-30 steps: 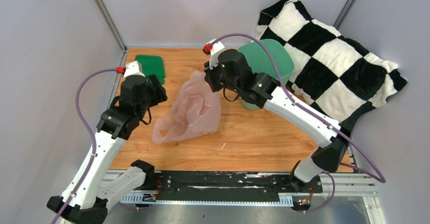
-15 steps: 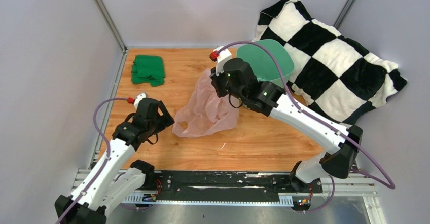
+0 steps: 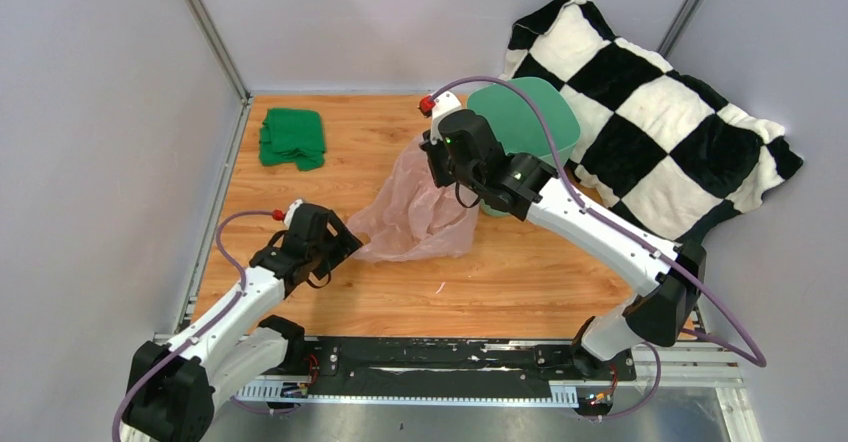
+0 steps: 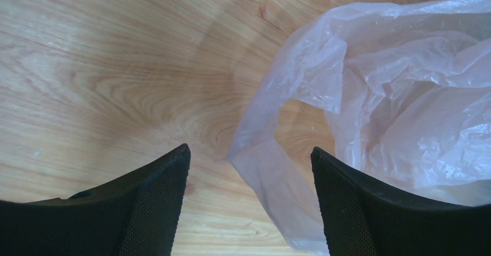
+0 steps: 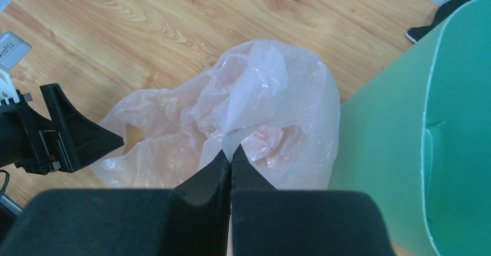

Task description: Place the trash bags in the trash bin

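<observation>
The pale-pink trash bag (image 3: 415, 212) hangs from my right gripper (image 3: 436, 152), which is shut on its top fold (image 5: 249, 105); the bag's lower part trails on the wooden table. The mint-green trash bin (image 3: 525, 122) stands just right of the right gripper, its wall (image 5: 394, 140) beside the bag. My left gripper (image 3: 345, 247) is open, low over the table at the bag's lower left edge. In the left wrist view a loop of the bag (image 4: 272, 175) lies between the open fingers (image 4: 156, 198), untouched.
A folded dark green cloth (image 3: 292, 138) lies at the far left of the table (image 3: 480, 282). A black-and-white checkered cushion (image 3: 660, 112) leans behind and right of the bin. Grey walls close in the left, back and right sides.
The left arm has pulled back toward the near side and lowered, uncovering the green cloth. The right gripper has shifted the bag a little to the right, toward the bin.
</observation>
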Action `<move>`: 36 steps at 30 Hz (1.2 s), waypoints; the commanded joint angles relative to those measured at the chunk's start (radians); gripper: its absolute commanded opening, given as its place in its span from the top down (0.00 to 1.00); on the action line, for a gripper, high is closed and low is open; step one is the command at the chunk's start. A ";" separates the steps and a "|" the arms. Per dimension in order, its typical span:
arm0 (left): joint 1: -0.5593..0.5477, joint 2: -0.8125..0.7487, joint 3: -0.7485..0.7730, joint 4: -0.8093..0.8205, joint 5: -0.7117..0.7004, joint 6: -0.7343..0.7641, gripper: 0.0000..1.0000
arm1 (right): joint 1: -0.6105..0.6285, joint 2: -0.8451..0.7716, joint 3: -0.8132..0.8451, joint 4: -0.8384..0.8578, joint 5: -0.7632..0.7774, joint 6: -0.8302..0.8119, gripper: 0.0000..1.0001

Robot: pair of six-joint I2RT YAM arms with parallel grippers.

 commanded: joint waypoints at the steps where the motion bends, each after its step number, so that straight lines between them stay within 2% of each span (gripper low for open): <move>1: 0.004 0.021 -0.063 0.153 0.043 -0.112 0.24 | -0.035 -0.022 -0.013 -0.026 0.001 0.029 1.00; 11: 0.004 0.099 -0.125 0.361 0.112 -0.281 0.45 | -0.064 -0.032 -0.027 -0.044 -0.037 0.046 1.00; 12: 0.005 0.110 -0.119 0.381 0.114 -0.290 0.54 | -0.066 -0.030 -0.025 -0.045 -0.039 0.044 1.00; 15: 0.037 0.154 -0.026 0.392 0.131 -0.232 0.90 | -0.089 0.002 0.035 -0.042 -0.048 0.011 1.00; 16: 0.077 0.175 0.058 0.357 0.144 -0.183 0.99 | -0.113 0.025 0.082 -0.038 -0.052 -0.002 1.00; 17: 0.106 0.214 0.172 0.311 0.146 -0.125 1.00 | -0.154 0.056 0.155 -0.029 -0.069 -0.006 1.00; 20: 0.134 0.334 0.742 0.112 0.123 0.121 1.00 | -0.291 0.158 0.484 -0.057 -0.178 0.056 1.00; 23: 0.104 0.428 1.264 -0.023 0.072 0.315 1.00 | -0.324 0.170 0.746 0.001 -0.258 0.070 1.00; 24: 0.073 0.443 1.402 -0.049 0.031 0.377 1.00 | -0.318 0.145 0.760 0.060 -0.292 0.068 1.00; 26: 0.014 0.440 1.549 -0.064 -0.027 0.482 1.00 | -0.292 0.037 0.643 0.248 -0.321 0.064 1.00; 28: 0.003 0.406 1.530 -0.070 -0.068 0.509 1.00 | -0.252 -0.081 0.457 0.399 -0.319 0.057 1.00; 30: 0.004 0.372 1.400 -0.088 -0.150 0.531 1.00 | -0.242 -0.087 0.305 0.434 -0.320 0.110 1.00; 31: 0.014 0.365 1.327 -0.131 -0.186 0.531 1.00 | -0.240 -0.051 0.262 0.407 -0.345 0.142 1.00; 33: 0.063 0.356 1.155 -0.189 -0.164 0.493 1.00 | -0.226 0.074 0.188 0.301 -0.412 0.213 1.00; 34: 0.095 0.331 1.006 -0.197 -0.138 0.456 1.00 | -0.214 0.150 0.169 0.235 -0.470 0.242 1.00; 36: 0.146 0.241 0.837 -0.195 -0.131 0.426 1.00 | -0.153 0.250 0.121 0.134 -0.530 0.256 1.00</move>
